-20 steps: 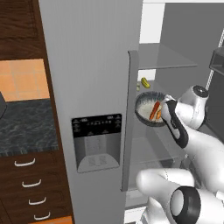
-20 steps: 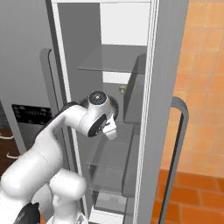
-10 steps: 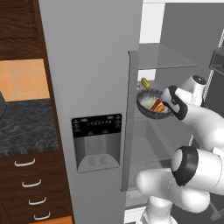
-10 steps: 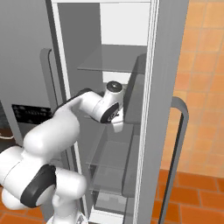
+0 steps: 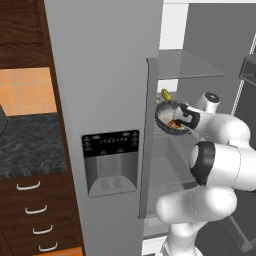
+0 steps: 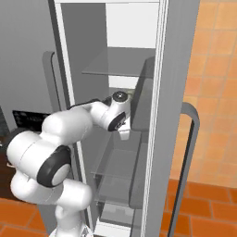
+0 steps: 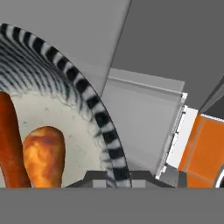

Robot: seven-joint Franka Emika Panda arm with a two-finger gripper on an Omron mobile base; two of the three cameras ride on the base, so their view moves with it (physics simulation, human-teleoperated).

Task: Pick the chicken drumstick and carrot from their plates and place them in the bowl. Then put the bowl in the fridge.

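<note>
The dark bowl (image 5: pixel 166 116) with its striped rim (image 7: pixel 89 98) hangs inside the open fridge (image 5: pixel 105 85), just above a glass shelf. My gripper (image 5: pixel 183 118) is shut on the bowl's rim, which runs down between the fingertips in the hand view. In the pale inside lie the orange-red carrot (image 7: pixel 10 144) and the golden-brown chicken drumstick (image 7: pixel 43 156), side by side. The carrot (image 5: pixel 173 123) shows as an orange streak in the left base view. In the right base view the hand reaches into the fridge (image 6: pixel 115 69), with the gripper (image 6: pixel 125 134) at mid height. The plates are out of view.
A glass shelf (image 5: pixel 186 70) spans the fridge above the bowl, and a small yellow item (image 5: pixel 164 94) lies just behind it. The open door (image 6: pixel 173 92) with its long handle (image 6: pixel 185 152) stands at the right. Dark counter and drawers (image 5: pixel 30 200) sit left of the fridge.
The arm has stretched deeper into the fridge, carrying the bowl a little up and further in. The elbow has swung upward. The grip on the rim holds.
</note>
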